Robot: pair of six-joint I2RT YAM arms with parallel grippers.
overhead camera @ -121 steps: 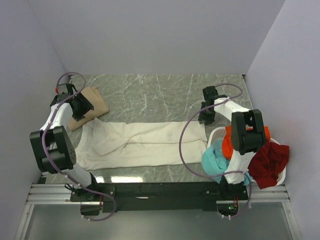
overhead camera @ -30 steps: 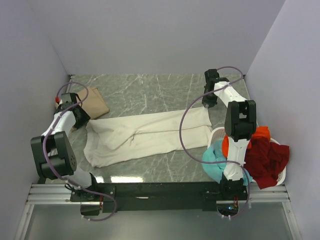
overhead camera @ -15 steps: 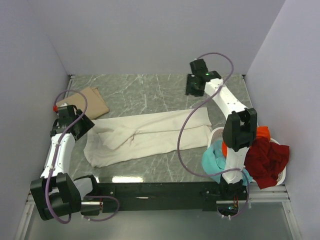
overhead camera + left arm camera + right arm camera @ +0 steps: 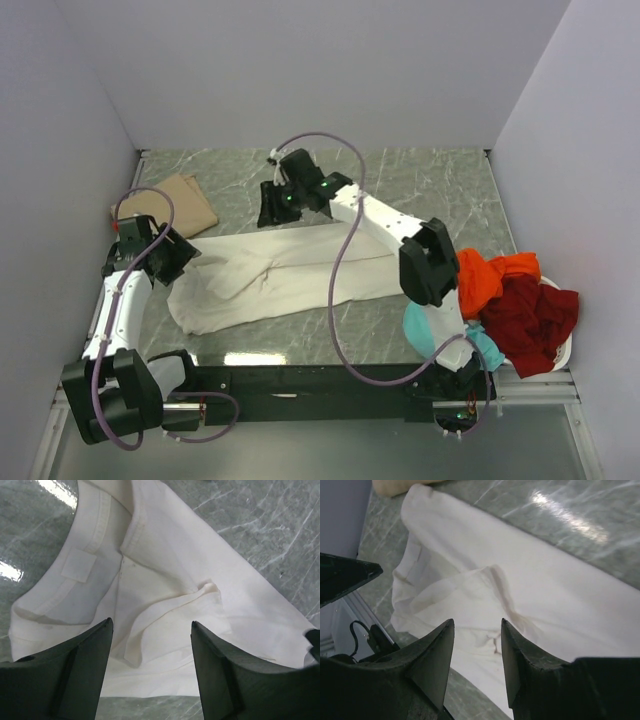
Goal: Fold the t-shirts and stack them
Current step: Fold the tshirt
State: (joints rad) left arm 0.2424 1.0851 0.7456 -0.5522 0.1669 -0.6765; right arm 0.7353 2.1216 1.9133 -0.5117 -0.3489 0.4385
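Cream-white t-shirt (image 4: 290,275) lies spread in a long, rumpled band across the grey-green marble table (image 4: 430,190), its collar end toward the left and its other end running toward the right arm. Both arms hang over it with nothing in their grasp.

The left tool (image 4: 172,255) hovers above the collar end with its jaws parted and empty. From the left wrist, the left tool (image 4: 151,625) frames the neckline, a square neck label (image 4: 77,565) and a raised crease in the cloth below.

The right arm reaches across the table to the shirt's far edge, left of centre. There the right tool (image 4: 272,212) is also released and holds nothing. From the right wrist, the right tool (image 4: 477,622) looks down on a puckered fold in the same pale cloth, and I cannot tell whether its tips touch the fabric.

A tan t-shirt (image 4: 175,203) lies folded flat at the far left of the table, just beyond the cream-white one.

At the near right corner stands a white plastic basket (image 4: 560,350). An orange t-shirt (image 4: 490,280) and a dark red t-shirt (image 4: 535,315) are heaped on it. A teal t-shirt (image 4: 425,325) spills over its left side, partly hidden by the right arm.
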